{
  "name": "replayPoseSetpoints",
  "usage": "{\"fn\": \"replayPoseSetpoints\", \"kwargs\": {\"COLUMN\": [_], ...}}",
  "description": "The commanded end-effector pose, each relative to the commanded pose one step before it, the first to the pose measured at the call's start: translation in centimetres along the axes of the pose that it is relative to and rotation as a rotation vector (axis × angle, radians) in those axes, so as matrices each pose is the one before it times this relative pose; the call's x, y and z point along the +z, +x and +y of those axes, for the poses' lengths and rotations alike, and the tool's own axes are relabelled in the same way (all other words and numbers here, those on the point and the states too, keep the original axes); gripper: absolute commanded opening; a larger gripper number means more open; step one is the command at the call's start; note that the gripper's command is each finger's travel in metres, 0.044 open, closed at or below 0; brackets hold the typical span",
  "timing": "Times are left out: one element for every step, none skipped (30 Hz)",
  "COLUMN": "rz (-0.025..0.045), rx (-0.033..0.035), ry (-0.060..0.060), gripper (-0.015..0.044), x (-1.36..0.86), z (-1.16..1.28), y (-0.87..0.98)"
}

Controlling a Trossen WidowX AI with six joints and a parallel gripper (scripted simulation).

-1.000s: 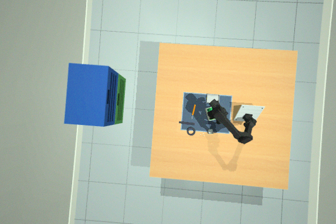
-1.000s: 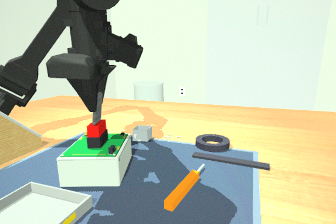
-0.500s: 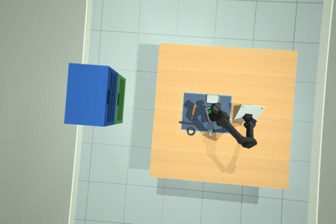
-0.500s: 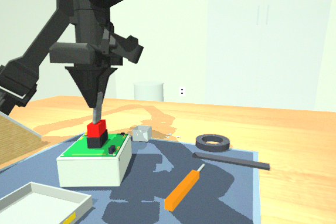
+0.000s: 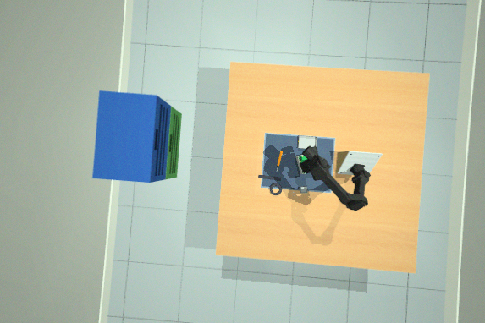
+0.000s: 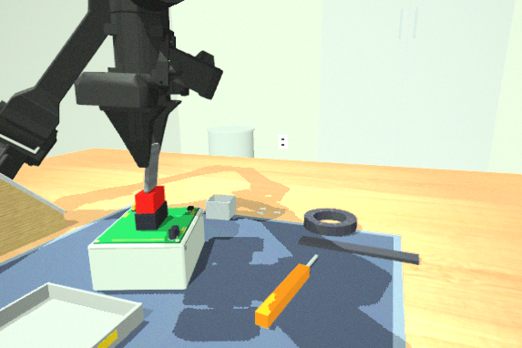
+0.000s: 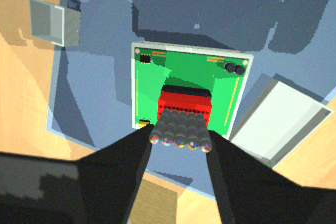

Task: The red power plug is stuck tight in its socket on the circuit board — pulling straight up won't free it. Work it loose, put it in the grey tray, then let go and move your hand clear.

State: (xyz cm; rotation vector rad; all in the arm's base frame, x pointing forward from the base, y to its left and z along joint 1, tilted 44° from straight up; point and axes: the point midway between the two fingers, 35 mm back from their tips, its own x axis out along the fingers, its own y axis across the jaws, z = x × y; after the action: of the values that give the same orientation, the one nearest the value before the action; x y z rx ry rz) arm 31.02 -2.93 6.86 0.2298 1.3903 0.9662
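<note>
Claw (image 6: 148, 175) (image 7: 179, 133) grips the cable bundle (image 6: 151, 166) (image 7: 182, 125), orange screwdriver (image 5: 279, 158) (image 6: 283, 296) well apart.

Cropped at the lower left of the exterior view: the shallow light-grey tray (image 6: 127, 310). Concealed beneath the black arm (image 5: 333, 183) in the top view: the red plastic plug. Too small to read in the wrist view: the coloured ends of the grey cable strands (image 7: 182, 125).
</note>
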Motion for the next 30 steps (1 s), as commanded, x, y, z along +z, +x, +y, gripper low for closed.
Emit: {"fn": "replayPoseSetpoints", "kwargs": {"rz": [-0.04348, -0.00014, -0.00007, -0.00008, -0.00008, -0.00008, -0.00008, -0.00008, -0.00008, -0.00008, -0.00002, 0.0, 0.0, 0.0, 0.0, 0.0, 0.0, 0.0, 0.0, 0.0, 0.0, 0.0, 0.0, 0.0, 0.0, 0.0, 0.0, -0.00004, -0.00004, -0.00004], "rx": [-0.02706, 0.00015, 0.00003, 0.00006, 0.00006, 0.00006, 0.00006, 0.00007, 0.00007, 0.00007, 0.0, 0.0, 0.0, 0.0, 0.0, 0.0, 0.0, 0.0, 0.0, 0.0, 0.0, 0.0, 0.0, 0.0, 0.0, 0.0, 0.0, 0.00004, 0.00004, 0.00004], "ry": [0.0171, -0.0001, 0.0, 0.0, 0.0, 0.0, 0.0, 0.0, 0.0, 0.0, 0.0, 0.0, 0.0, 0.0, 0.0, 0.0, 0.0, 0.0, 0.0, 0.0, 0.0, 0.0, 0.0, 0.0, 0.0, 0.0, 0.0, 0.0, 0.0, 0.0], "gripper": [0.0, 0.0, 0.0, 0.0, 0.0, 0.0, 0.0, 0.0, 0.0, 0.0, 0.0, 0.0026, 0.0053, 0.0079, 0.0105, 0.0131, 0.0157, 0.0184, 0.021, 0.0236, 0.0251, 0.0251, 0.0251, 0.0251, 0.0251, 0.0251, 0.0251, 0.0251, 0.0251, 0.0251], "x": [-0.194, -0.001, 0.005, 0.001, 0.001, 0.001, 0.001, 0.001, 0.001, 0.001, 0.001, 0.0, 0.0, 0.0, 0.0, 0.0, 0.0, 0.0, 0.0, 0.0, 0.0, 0.0, 0.0, 0.0, 0.0, 0.0, 0.0, 0.0, 0.001, 0.001], "z": [-0.242, 0.006, -0.001, 0.002, 0.002, 0.002, 0.002, 0.002, 0.002, 0.002, -0.001, 0.0, 0.0, 0.0, 0.0, 0.0, 0.0, 0.0, 0.0, 0.0, 0.0, 0.0, 0.0, 0.0, 0.0, 0.0, 0.0, 0.001, 0.001, 0.001], "y": [-2.505, 0.584, 0.321, 0.32, 0.32, 0.32, 0.32, 0.32, 0.32, 0.321, 0.083, 0.0, 0.0, 0.0, 0.0, 0.0, 0.0, 0.0, 0.0, 0.0, 0.0, 0.0, 0.0, 0.0, 0.0, 0.0, 0.0, 0.166, 0.167, 0.167]}}
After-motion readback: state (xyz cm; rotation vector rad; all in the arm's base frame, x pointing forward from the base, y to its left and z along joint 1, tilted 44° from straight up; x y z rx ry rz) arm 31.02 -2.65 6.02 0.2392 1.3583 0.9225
